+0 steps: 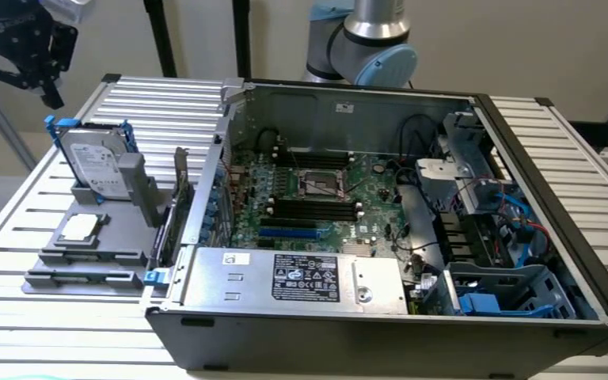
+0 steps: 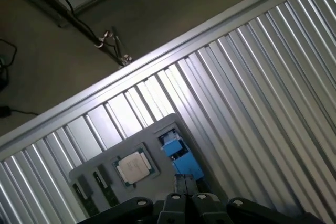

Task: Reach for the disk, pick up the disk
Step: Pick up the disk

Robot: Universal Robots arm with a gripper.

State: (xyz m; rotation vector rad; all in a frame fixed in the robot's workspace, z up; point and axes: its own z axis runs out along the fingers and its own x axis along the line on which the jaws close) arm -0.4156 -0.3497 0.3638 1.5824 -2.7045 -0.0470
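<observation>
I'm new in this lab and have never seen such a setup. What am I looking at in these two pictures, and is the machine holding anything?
It is one robot arm with a gripper. One picture comes from a camera standing off the arm, the other from a camera on its wrist, looking down past the shut fingers. On the slatted table sit an open computer case and a grey holder with a small chip and the blue-framed disk, standing upright. The gripper hangs above the holder and holds nothing.
</observation>
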